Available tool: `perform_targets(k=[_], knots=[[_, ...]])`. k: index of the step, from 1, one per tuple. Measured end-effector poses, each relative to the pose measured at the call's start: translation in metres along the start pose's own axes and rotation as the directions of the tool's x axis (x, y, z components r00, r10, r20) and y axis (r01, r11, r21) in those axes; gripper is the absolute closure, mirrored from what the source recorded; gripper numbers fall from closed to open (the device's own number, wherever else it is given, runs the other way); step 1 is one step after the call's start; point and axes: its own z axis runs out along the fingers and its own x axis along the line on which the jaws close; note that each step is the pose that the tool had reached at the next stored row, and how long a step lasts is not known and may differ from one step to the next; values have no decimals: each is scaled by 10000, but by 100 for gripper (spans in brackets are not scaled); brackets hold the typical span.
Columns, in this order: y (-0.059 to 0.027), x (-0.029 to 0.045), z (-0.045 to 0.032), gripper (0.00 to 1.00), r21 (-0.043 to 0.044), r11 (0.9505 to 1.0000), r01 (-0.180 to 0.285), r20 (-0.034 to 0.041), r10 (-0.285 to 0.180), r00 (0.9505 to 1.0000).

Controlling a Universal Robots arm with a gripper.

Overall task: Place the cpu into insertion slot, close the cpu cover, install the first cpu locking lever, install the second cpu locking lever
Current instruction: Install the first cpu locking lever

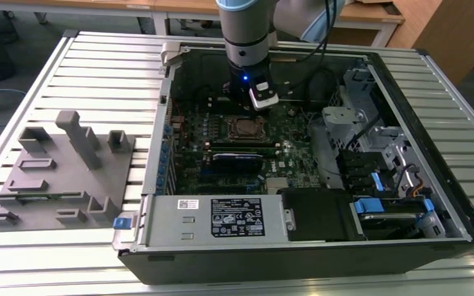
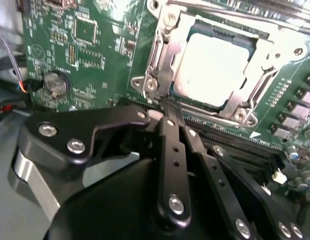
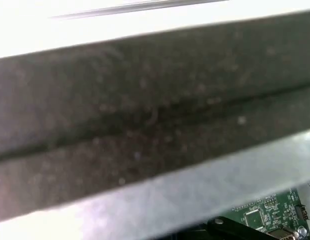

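Silver-grey square metal cpu (image 2: pixel 215 67) sits under thin silver cpu cover (image 2: pixel 267 55); my clenched empty hand (image 2: pixel 169 111) risks slipping off the lever

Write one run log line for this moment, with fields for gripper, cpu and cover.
gripper: shut, empty, tips at socket corner | cpu: seated in socket | cpu cover: closed over cpu | case: open, arm inside

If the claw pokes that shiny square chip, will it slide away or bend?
Probably neither. The flat silver-grey square cpu sits under the thin silver metal cpu cover, which should hold it. Its metal top looks stiff, likely smooth and slippery. The black claw looks closed beside it.
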Motion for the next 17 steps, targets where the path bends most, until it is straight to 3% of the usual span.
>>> perform_targets(k=[8,17], knots=[[10,-12,-65,90,-51,10000,-10,-10,10,10000],[43,-48,-279,90,-47,10000,-11,-11,10,10000]])
